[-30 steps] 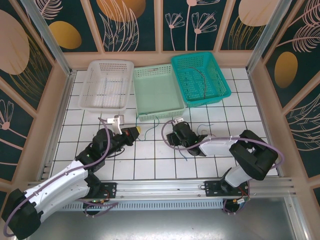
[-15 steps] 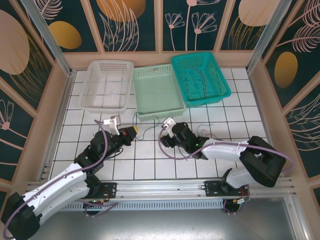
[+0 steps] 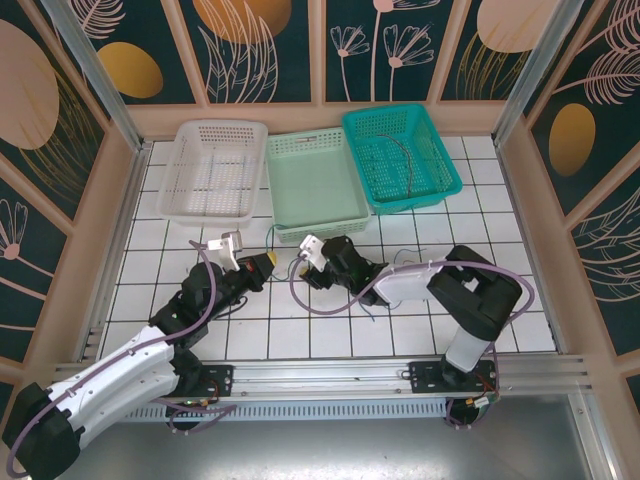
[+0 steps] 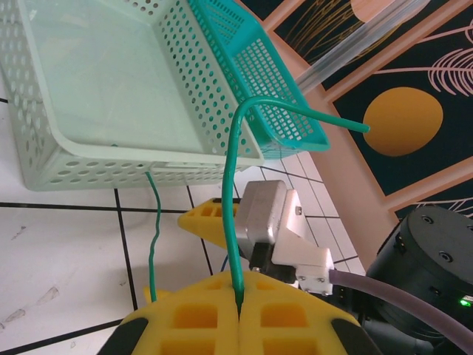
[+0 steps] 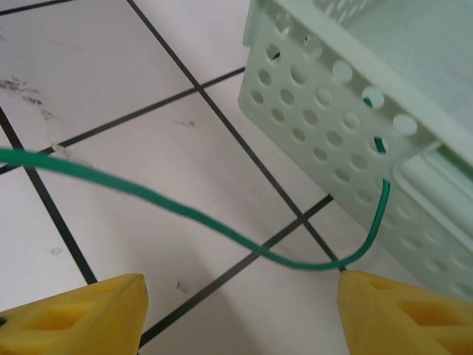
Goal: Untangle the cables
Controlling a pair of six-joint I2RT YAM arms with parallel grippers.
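A thin green cable (image 4: 235, 185) is pinched between the yellow fingertips of my left gripper (image 4: 239, 305), which is shut on it. From there the cable rises, arcs right and ends free near the teal basket (image 4: 275, 112). Another stretch of green cable (image 5: 185, 214) runs across the tiles and into a hole in the light green basket (image 5: 325, 111). My right gripper (image 5: 240, 318) hovers over that stretch, open, with nothing between its fingers. From above, the left gripper (image 3: 266, 263) and the right gripper (image 3: 305, 268) sit close together in front of the light green basket (image 3: 320, 232).
A white basket (image 3: 212, 214) stands at the back left. The teal basket (image 3: 404, 204) at the back right holds a dark cable (image 3: 400, 152). Thin loose cables (image 3: 372, 306) lie on the tiles beside the right arm. Wooden walls enclose the table.
My right gripper has moved left across the tiles, away from the loose cables, to just beside the left gripper. The left gripper has barely moved and stays shut on the green cable.
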